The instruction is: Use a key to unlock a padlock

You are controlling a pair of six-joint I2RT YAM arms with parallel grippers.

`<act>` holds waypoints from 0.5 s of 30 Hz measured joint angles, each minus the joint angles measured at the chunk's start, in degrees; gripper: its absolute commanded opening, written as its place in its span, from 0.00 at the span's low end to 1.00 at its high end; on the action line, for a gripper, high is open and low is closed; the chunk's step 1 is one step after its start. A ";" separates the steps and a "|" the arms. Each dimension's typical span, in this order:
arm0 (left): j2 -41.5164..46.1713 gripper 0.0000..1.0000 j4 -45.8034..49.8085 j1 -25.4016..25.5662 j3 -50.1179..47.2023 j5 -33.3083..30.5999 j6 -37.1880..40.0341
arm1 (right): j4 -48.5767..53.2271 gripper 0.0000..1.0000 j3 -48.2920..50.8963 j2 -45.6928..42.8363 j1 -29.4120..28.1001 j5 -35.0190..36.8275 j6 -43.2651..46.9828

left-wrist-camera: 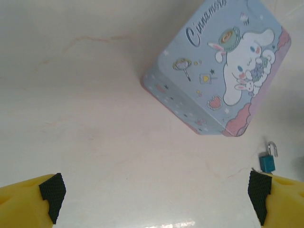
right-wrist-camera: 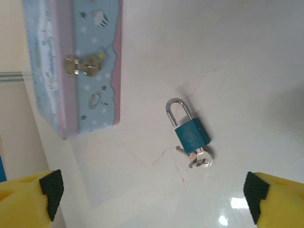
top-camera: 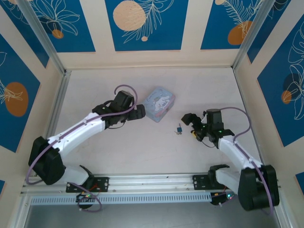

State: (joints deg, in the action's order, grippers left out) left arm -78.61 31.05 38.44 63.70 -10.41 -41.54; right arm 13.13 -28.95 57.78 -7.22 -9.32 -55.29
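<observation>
1. Left jaws: spread wide with nothing between them. Their yellow fingertips [left-wrist-camera: 28,206], faced with black ribbed pads, hang over the bare desk [left-wrist-camera: 95,118] just beside the tin.
2. Tin [left-wrist-camera: 223,71]: light-blue rectangular box of smooth printed metal. It has a white cartoon dog on the lid, a pink band along the lower edge and a small brassy clasp [right-wrist-camera: 83,65] on one side. It sits flat, near the padlock but apart from it.
3. Padlock [right-wrist-camera: 192,134]: lies flat on the open desk, between the tin and the right arm. The body is squarish and teal-blue, and the bright rounded steel shackle [right-wrist-camera: 176,108] has one end free of the body, so it's unlocked.
4. Key [right-wrist-camera: 199,159]: small silvery metal at the padlock's base, touching it. I can't tell whether the blade sits in the keyhole or lies alongside.
5. Right jaws: wide and holding nothing. The padlock lies ahead of them, untouched.
6. Desk surface: pale, smooth and glossy, with faint reddish scuffs.
7. Risks:
   - Lock and key are both tiny and hard, and the desk is slick, so a closing pad could skate the lock away or spin it.
   - A pinch on the key alone may drag the lock along or pull the key free.
   - The thin key could slip or twist between the broad pads.
   - If the lock is shoved left it may wedge against the tin.
</observation>
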 measured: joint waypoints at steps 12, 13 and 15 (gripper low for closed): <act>10.88 1.00 -4.46 -1.01 -3.21 -26.47 20.28 | 13.44 0.99 -23.32 2.03 0.39 22.12 10.40; 11.63 1.00 -6.54 -1.33 -4.42 -28.30 23.76 | 12.35 1.00 -22.77 2.23 0.37 24.98 11.78; 11.98 1.00 -9.79 -2.62 -6.25 -30.27 28.76 | 9.68 0.99 -21.18 2.64 0.39 29.53 14.84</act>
State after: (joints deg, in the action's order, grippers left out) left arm -66.63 21.26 35.81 57.45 -40.69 -12.78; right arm 22.81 -50.13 60.42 -6.83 20.21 -40.45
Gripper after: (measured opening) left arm 0.999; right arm 0.994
